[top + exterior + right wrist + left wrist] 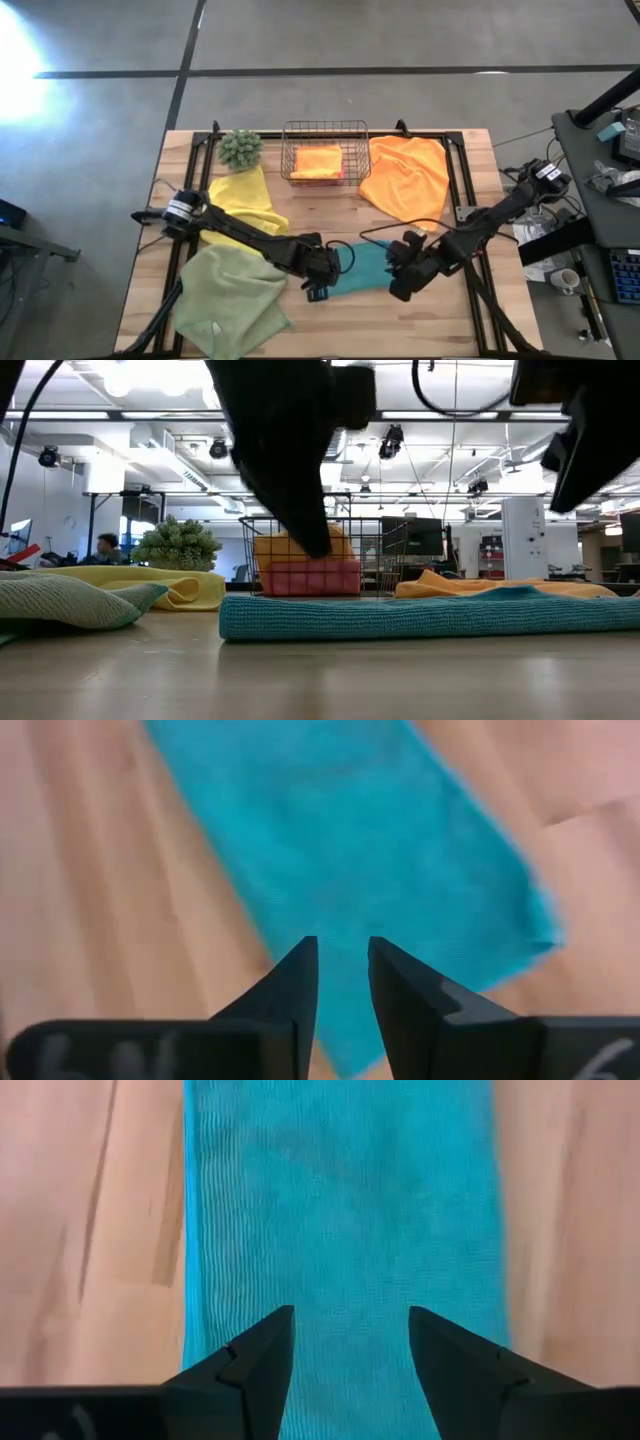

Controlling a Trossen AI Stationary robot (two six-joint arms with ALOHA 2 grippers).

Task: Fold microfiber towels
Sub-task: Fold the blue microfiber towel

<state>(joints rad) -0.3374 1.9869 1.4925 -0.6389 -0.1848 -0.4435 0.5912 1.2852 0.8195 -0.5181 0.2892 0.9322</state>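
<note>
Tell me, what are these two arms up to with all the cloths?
They are folding towels. Both arms hang over a teal towel lying as a folded strip at the table's near middle. The left gripper is at one end and the right gripper at the other, fingers of both apart and holding nothing. An orange towel lies folded in the wire basket; yellow, sage and another orange lie loose around.

Two slim, matte black robot arms, each built of jointed segments. A white label marks each arm near its base. Thin black cables loop along them. Each ends in two dark, wedge-shaped, pointed fingers.
</note>
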